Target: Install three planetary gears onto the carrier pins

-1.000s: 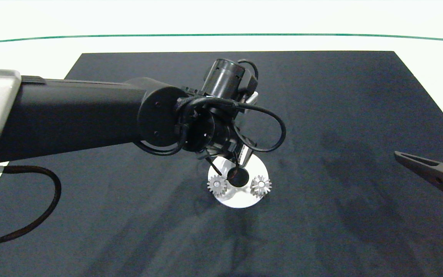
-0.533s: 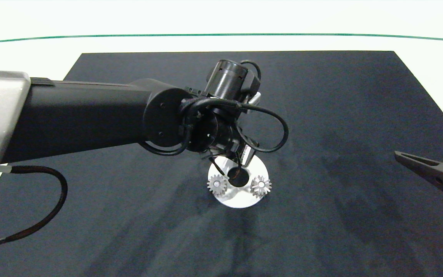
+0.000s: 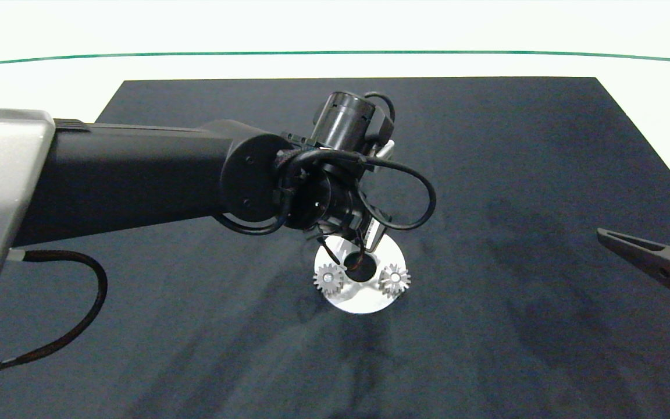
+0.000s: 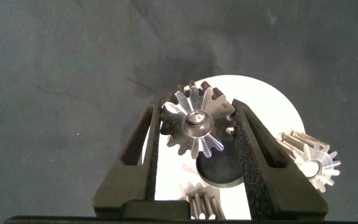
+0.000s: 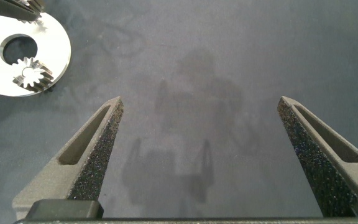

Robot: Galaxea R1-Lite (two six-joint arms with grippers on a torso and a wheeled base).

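Observation:
A flat white disc (image 3: 362, 301) lies mid-mat with two silvery planetary gears (image 3: 328, 279) (image 3: 394, 280) sitting on its carrier pins; a white pin top (image 4: 309, 167) shows in one gear's hole. My left gripper (image 4: 197, 107) hangs over the disc's far side, shut on a third gear (image 4: 196, 121) held flat between its black pads. Whether that gear is down on a pin I cannot tell. In the head view the left gripper (image 3: 367, 243) is mostly hidden under its wrist. My right gripper (image 3: 636, 210) waits open at the mat's right edge, holding nothing (image 5: 199, 102).
A dark mat (image 3: 515, 145) covers the white table (image 3: 50, 81). The left arm's looping black cables (image 3: 422, 198) hang just above the disc. The right wrist view shows the disc (image 5: 55, 37) and parts of three gears far off to its side.
The left arm has crept slightly right and toward the disc with the gear in its grip. The two seated gears and the right arm have not moved.

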